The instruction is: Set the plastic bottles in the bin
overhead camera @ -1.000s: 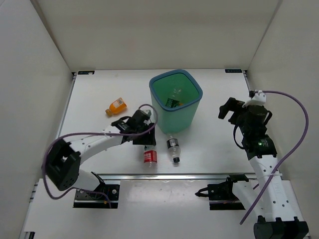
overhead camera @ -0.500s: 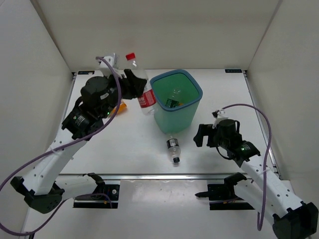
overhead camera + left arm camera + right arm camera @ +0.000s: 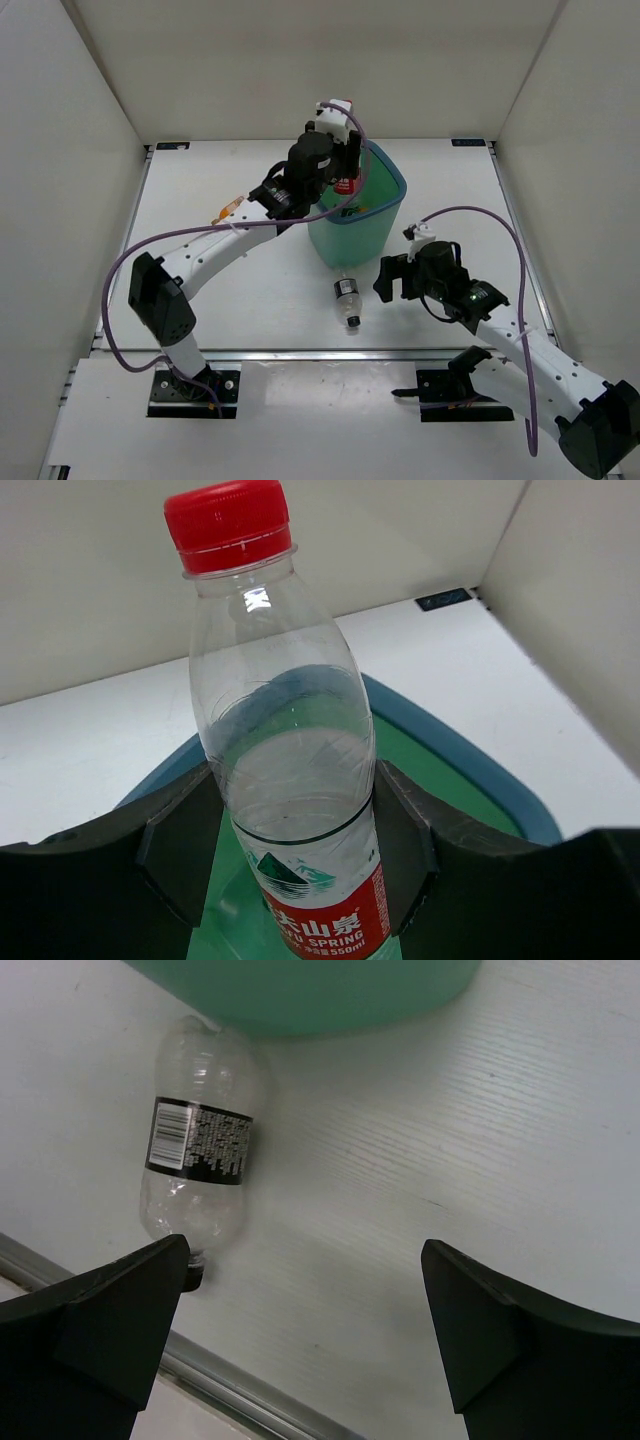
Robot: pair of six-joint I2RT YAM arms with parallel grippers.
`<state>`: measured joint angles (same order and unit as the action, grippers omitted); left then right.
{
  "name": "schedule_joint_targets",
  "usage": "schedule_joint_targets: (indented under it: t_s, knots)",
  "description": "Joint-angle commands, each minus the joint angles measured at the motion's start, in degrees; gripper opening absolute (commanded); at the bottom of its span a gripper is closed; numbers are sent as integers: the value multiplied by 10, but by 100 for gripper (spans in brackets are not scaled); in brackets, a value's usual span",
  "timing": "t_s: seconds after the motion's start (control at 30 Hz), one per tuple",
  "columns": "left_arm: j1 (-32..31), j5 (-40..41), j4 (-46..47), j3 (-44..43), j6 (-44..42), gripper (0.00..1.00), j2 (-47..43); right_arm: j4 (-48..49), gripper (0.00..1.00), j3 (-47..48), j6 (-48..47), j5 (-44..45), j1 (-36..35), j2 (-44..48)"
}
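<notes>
My left gripper (image 3: 344, 152) pinches the red-capped bottle (image 3: 285, 780) upright above the bin (image 3: 385, 222), which stands toward the far edge of the table (image 3: 200, 300). My right gripper (image 3: 305, 1305), spread wide, hovers near the black-capped bottle (image 3: 197, 1155), which lies at the foot of the bin's near wall.

A clear red-capped bottle (image 3: 285, 770), its red label low on the body, is held upright over the teal bin (image 3: 372, 235) at centre frame. Just below the bin, a clear black-capped bottle (image 3: 347, 300) lies on its side. An orange bottle (image 3: 225, 210), largely hidden, appears to lie to the left.
</notes>
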<state>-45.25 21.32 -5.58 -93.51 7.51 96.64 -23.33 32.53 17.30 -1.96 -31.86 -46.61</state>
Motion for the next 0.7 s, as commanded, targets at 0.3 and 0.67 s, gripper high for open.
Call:
schedule_joint_targets:
  t_s: [0.3, 0.67]
  knots:
    - [5, -43, -54, -4, 21, 99, -101, 110, 99, 9, -38, -16, -60, -67]
    - [125, -32, -262, 264, 180, 99, -317, 203, 99, 31, -82, 95, -170, -228]
